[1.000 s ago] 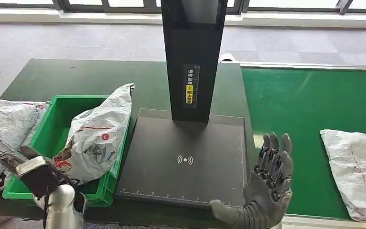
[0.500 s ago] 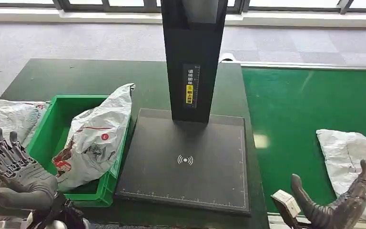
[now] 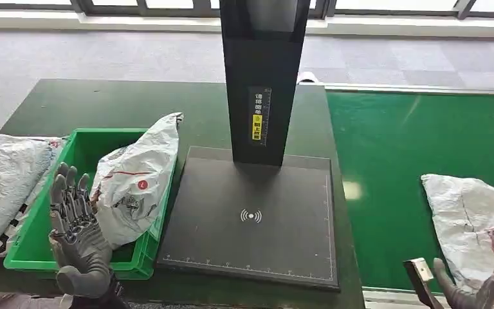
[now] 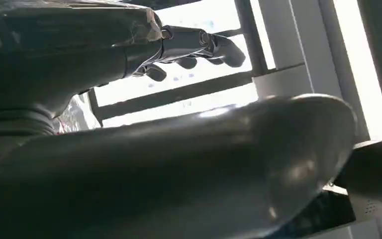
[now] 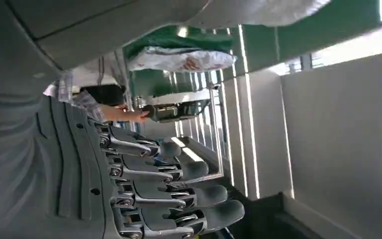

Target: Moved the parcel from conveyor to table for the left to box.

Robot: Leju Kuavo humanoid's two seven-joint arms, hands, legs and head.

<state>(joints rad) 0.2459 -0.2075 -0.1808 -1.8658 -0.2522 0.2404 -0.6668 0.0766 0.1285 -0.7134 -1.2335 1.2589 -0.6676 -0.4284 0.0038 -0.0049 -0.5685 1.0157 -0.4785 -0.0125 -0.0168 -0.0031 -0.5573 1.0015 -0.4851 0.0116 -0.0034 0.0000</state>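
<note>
From my head view the scene is evenly bright with daylight from the windows (image 3: 167,6) along the far wall. I see a soft glare patch on the conveyor (image 3: 352,190) and a faint sheen on the scanner plate (image 3: 251,215). Shadows are weak. The picture is sharp across. My left wrist view is heavily backlit: the left hand (image 4: 189,45) reads as a dark, blurred mass against blown-out panes. The right wrist view is softer, with bright strips overexposed.
</note>
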